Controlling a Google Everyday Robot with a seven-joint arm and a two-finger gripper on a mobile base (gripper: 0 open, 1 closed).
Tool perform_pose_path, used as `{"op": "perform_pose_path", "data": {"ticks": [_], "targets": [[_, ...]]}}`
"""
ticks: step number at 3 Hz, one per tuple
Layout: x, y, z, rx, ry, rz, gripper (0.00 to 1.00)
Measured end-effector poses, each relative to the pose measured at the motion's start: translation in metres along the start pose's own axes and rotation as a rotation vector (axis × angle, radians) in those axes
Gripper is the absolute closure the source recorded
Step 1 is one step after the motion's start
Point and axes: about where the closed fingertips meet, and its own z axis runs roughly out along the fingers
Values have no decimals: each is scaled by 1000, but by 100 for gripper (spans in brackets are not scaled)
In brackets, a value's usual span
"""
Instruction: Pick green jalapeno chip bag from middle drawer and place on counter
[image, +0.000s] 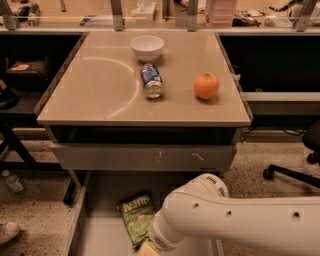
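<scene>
Plainly the green jalapeno chip bag (136, 217) lay flat, label up, on the floor of the open middle drawer (100, 235), below the scratched grey front panel (142, 157). The white arm (240, 220) reached in from the lower right of the view, and its wrist end covered the bag's lower right corner. Only a tan sliver of the gripper (149, 249) showed at the bottom edge, just beside the bag. Whether it was released or clenched could not be told, but it was not grasping the bag. Up on the counter (100, 95) sat a white bowl (147, 47), a blue-and-white can (151, 81) on its side and an orange (206, 86).

By the look of it, the pick was not yet done. A crinkly bag lying flat gives little to pinch, so a closing grip could slip off it or shove it along the drawer floor. A careless lift could catch the bag or the wrist on the front panel above. At the placing, a low path across the counter could knock the can and set it rolling.
</scene>
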Motion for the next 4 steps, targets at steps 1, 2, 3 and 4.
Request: {"op": "perform_pose_path", "data": {"ticks": [1,2,3,4], "targets": [[-18,-8,46,3,-28,-9,0],[-30,-22,81,8,-29,5,0],[-38,-35,115,-5,-8,53,0],[-37,-35,119,-6,-2,60,0]]}}
